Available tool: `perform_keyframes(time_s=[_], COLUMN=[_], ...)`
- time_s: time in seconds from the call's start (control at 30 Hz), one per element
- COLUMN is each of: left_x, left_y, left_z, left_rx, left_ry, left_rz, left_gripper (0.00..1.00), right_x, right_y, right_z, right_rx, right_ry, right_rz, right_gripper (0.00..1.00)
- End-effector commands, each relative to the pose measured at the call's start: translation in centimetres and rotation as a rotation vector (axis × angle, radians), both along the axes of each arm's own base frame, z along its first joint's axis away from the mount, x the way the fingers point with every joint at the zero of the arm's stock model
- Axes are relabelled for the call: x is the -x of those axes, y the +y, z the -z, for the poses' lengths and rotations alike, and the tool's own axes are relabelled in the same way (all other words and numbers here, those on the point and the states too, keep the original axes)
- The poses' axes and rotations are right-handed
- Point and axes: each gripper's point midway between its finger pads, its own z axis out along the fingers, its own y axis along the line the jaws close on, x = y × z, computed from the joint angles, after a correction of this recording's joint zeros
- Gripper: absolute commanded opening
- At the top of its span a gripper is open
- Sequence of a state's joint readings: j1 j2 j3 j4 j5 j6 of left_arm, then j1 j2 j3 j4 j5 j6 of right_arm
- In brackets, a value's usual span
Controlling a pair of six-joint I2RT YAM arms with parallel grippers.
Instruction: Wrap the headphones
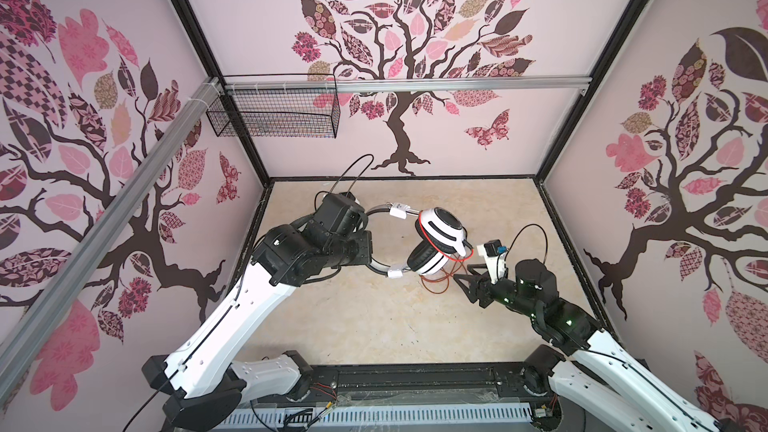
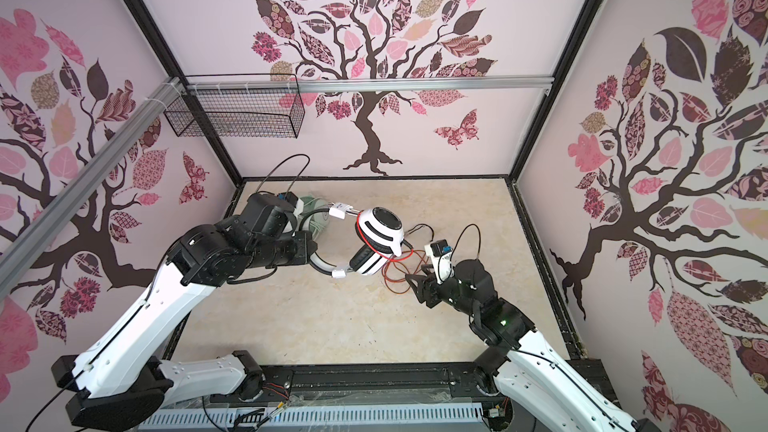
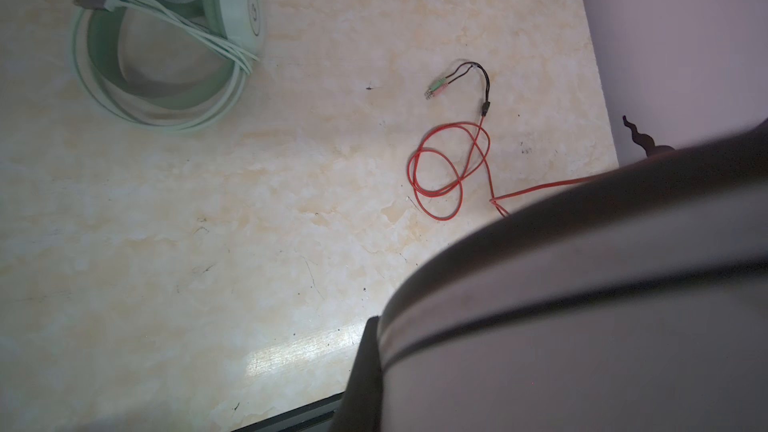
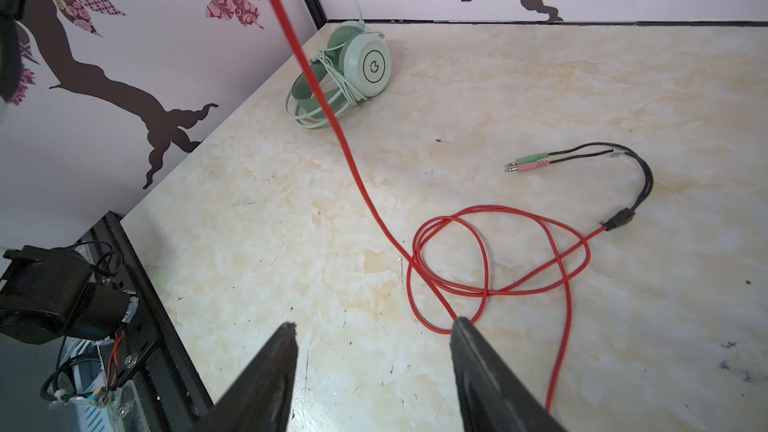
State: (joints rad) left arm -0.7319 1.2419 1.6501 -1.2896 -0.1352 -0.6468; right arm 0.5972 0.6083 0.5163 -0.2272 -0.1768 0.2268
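Left gripper [image 1: 367, 245] clamped on white headphones' [image 1: 441, 226] headband, held above table [image 1: 353, 317]; right gripper [image 4: 374, 323] jaws apart, red cord [image 4: 285, 22] beside one finger.

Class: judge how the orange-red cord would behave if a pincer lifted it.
Probably floppy: the orange-red cord lies in loose loops. Likely to tangle, since loops cross. Thin, so it may slip from the open right pincer.

White arms [image 1: 216, 322], black joints [image 1: 291, 249] (looped cables [image 1: 530, 225])
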Motion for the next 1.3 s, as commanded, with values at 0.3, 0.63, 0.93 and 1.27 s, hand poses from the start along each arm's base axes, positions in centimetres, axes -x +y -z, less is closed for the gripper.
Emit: perform_keyframes(time_s=[0.3, 0.63, 0.93, 1.27], left_x=[-1.2, -1.8, -2.1, -5.6], left_y=[0.2, -0.4, 0.2, 1.1], left_z=[-4.7, -5.6, -9.1, -8.6], left_rx=[0.050, 0.054, 0.101, 0.121], left_ry=[-0.076, -0.083, -0.149, -0.135], left_rz=[-0.067, -0.062, -0.091, -0.186], left_gripper=[0.00, 0.00, 0.00, 0.00], right_x=[-2.1, -3.6, -4.3, -1.2], right_y=[0.9, 1.1, 1.3, 3.7], right_z=[7.5, 10.5, 10.8, 10.7], right_rx=[0.067, 0.081, 0.053, 0.062], right_ry=[0.101, 0.056, -0.048, 0.033], right_rz=[0.029, 0.056, 0.056, -0.058], right_gripper=[0.57, 0.55, 0.45, 0.00])
